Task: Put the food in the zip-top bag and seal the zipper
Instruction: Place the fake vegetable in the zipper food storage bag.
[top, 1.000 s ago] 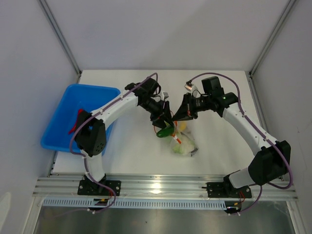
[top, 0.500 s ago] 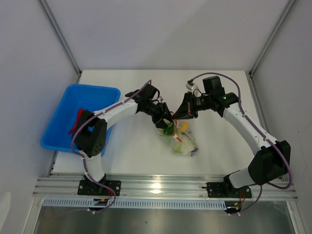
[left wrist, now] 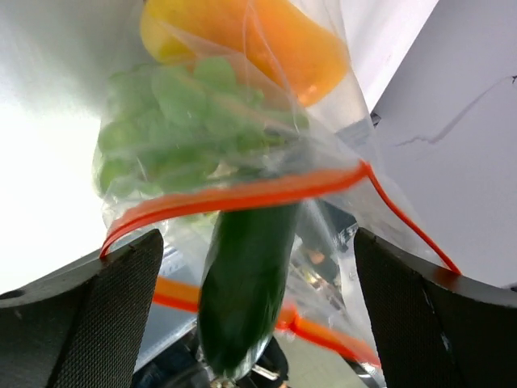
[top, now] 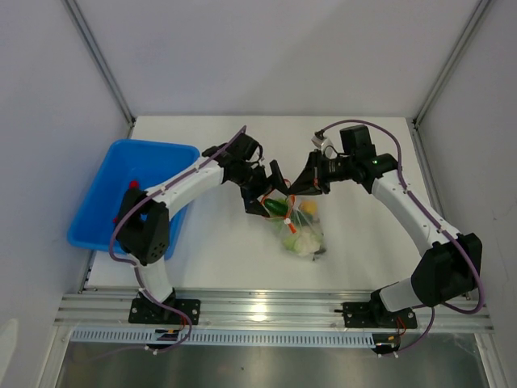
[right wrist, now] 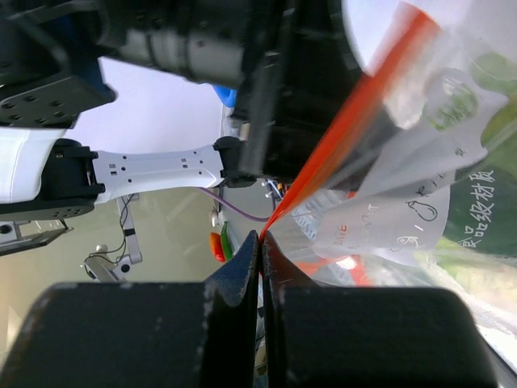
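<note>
**Zip-top bag (top: 303, 233) loading, zipper (left wrist: 242, 194) unsealed**

Blue tray (top: 93, 214) held a red chili (top: 132, 184). Bag sat mid-table, zipper pinched by right gripper (top: 307, 187). Left gripper (top: 268, 198) stood wide, dark green cucumber (left wrist: 246, 275) half inside. Sealing was left.

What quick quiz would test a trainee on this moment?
1. True or false: the left gripper is shut.
2. What does the right gripper pinch? A, tray; B, zipper; C, nothing.
3. Which food pokes out past the zipper?

Key: 1, false: its jaws stand wide open. 2, B. 3, cucumber.
</note>
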`<move>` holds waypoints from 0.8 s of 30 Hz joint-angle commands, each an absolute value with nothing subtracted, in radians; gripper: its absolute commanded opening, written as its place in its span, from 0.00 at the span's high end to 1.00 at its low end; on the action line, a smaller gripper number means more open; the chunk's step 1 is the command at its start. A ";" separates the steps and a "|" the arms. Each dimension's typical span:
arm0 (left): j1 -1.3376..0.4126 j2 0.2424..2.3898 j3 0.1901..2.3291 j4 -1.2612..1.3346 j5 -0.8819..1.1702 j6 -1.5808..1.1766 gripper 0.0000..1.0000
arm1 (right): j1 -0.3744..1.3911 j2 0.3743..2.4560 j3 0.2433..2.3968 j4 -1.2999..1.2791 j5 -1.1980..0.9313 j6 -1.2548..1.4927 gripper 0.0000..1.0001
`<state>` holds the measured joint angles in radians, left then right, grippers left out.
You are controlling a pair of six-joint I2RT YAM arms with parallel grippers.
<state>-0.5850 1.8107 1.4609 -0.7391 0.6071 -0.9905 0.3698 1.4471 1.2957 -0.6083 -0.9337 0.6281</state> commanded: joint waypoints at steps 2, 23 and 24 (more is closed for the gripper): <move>-0.587 1.683 1.528 -0.845 0.520 -0.890 0.00 | 0.356 1.394 1.310 -0.575 -0.994 0.634 1.00; -0.488 1.373 1.474 -1.008 0.235 -0.796 0.01 | 0.339 1.377 1.322 -0.649 -0.913 0.600 1.00; -0.436 1.355 1.433 -0.997 0.223 -0.801 0.01 | 0.339 1.379 1.321 -0.658 -0.899 0.598 1.00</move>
